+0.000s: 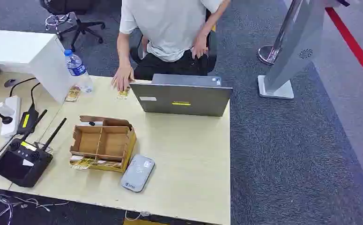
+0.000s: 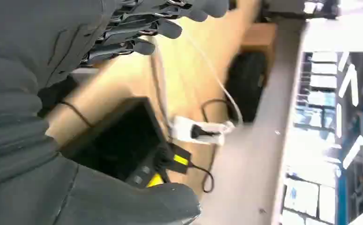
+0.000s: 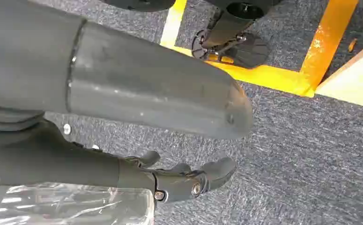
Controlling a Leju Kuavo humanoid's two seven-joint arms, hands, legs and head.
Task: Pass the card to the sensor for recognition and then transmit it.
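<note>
Left hand (image 2: 76,112) is raised and moving with nothing in it, fingers (image 2: 160,28) stretched out and spread apart from the thick thumb. Just past it in the left wrist view there's the corner of the wooden desk (image 2: 188,61) with a black controller box (image 2: 123,140), a white power strip (image 2: 200,131) beyond that, and some cables trailing off.

Right hand (image 3: 137,140) is also empty, fingers apart and only slightly bent, thumb sticking out over them. Under it is grey carpet (image 3: 287,154) with yellow floor tape (image 3: 263,75), and a light desk edge (image 3: 352,79) off at the far corner.

From the head view, the card (image 1: 123,93) looks like the small yellowish thing lying on the desk right at the person's hand (image 1: 122,77), well away from both robot hands. The sensor (image 1: 137,173), a flat grey pad, sits near the front edge of the desk, right beside a cardboard divider tray (image 1: 103,143). Behind those is a grey laptop (image 1: 181,96), and a water bottle (image 1: 78,70) stands further over.
</note>
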